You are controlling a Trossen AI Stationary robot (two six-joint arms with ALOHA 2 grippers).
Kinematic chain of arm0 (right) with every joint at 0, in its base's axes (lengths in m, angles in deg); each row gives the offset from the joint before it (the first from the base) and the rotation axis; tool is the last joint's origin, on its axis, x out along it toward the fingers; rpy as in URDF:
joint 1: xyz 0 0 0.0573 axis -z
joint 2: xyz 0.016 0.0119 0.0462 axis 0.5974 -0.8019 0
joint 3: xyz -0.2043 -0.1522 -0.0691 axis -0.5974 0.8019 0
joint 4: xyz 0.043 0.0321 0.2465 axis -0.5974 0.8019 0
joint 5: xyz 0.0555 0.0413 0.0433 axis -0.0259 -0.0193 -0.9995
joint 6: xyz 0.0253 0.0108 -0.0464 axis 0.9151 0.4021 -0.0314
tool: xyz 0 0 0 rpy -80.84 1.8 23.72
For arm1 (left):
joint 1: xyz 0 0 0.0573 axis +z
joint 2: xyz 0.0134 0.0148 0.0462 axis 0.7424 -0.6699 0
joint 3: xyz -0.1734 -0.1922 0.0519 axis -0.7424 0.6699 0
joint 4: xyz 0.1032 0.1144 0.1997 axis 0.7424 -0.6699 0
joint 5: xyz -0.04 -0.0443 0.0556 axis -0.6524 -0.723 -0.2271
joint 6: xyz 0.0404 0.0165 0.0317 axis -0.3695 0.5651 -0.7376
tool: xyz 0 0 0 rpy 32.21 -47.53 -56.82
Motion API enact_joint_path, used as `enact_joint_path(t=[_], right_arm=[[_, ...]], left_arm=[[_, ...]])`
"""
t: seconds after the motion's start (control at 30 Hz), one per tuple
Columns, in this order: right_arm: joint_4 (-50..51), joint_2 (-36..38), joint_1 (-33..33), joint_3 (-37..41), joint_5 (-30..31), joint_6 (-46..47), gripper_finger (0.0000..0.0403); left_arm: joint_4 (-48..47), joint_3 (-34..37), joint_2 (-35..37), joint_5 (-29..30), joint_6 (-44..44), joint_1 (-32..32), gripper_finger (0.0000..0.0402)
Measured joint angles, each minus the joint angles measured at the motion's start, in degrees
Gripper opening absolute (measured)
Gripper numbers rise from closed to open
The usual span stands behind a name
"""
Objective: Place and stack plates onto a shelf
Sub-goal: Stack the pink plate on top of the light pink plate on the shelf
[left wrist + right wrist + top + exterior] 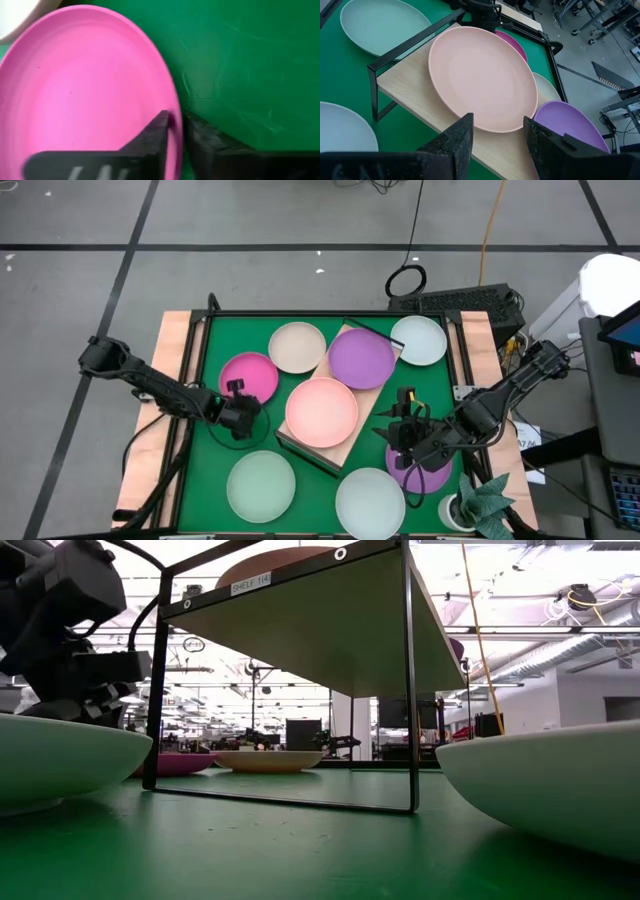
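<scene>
Left wrist view: magenta plate's rim sits between left fingers.

Smooth, matt, plastic-looking round plates, among them a salmon pink plate and a magenta plate, lie on and around a pale wood-grain shelf board. Its thin frame looks like dark metal; the green table mat shows faint scuffs.

Purple plate mostly hidden under right gripper; magenta plate edge-cropped.
</scene>
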Motion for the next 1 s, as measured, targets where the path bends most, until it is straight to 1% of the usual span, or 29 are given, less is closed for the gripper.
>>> enact_joint_path(t=[0.07, 0.13, 0.27, 0.47, 0.6, 0.77, 1.0], right_arm=[[0.0, 0.0, 0.0, 0.0, 0.0, 0.0, 0.0157], [0.0, 0.0, 0.0, 0.0, 0.0, 0.0, 0.0157], [0.0, 0.0, 0.0, 0.0, 0.0, 0.0, 0.0157], [0.0, 0.0, 0.0, 0.0, 0.0, 0.0, 0.0157], [0.1, 0.0, 0.0, 0.0, 0.0, 0.3, 0.0157], [0.2, 0.0, 0.0, 0.0, 0.0, 0.4, 0.0157], [1.1, 0.0, 0.0, 0.0, 0.0, 1.9, 0.0157]], left_arm=[[0.0, 0.0, 0.0, 0.2, -0.6, 0.0, 0.0027], [-0.1, 0.0, 0.0, 0.9, -1.1, 0.0, 0.0013], [-1.0, -0.7, 0.0, 1.1, -1.5, 0.0, 0.0012], [-6.9, -7.1, 0.0, 0.0, -2.8, -0.1, 0.0012], [-12.3, -12.1, 0.0, 1.9, -4.6, 0.0, 0.0012], [-17.3, -16.7, 0.0, 4.8, -5.8, 0.0, 0.0012], [-18.4, -20.4, 0.1, 6.1, -10.0, 0.0, 0.0011]])
